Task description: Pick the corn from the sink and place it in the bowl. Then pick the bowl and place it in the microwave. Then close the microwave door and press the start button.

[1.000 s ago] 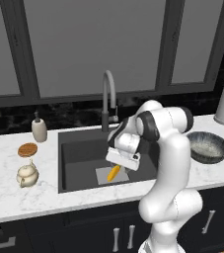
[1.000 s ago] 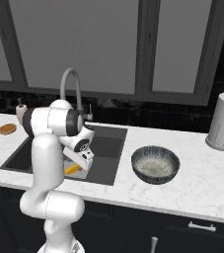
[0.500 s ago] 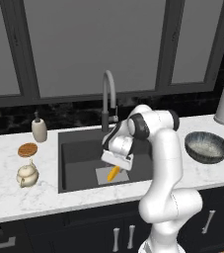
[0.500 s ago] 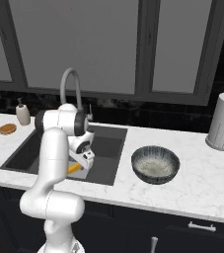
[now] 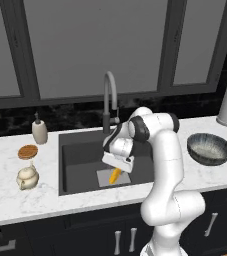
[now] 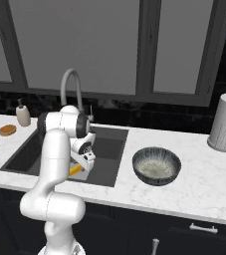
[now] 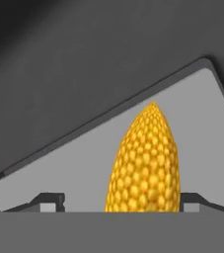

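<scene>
Down in the sink (image 5: 80, 160) at frame centre, gripper (image 7: 122, 200) with fingers (image 7: 49, 201) apart either side of the corn (image 7: 144, 163) lying on the light square, set to clamp; bowl (image 5: 209, 148) waiting on the desk (image 5: 15, 200), right

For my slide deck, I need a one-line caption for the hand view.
Open tool straddling the corn, which lies on the light square at the bottom of the sink.
</scene>
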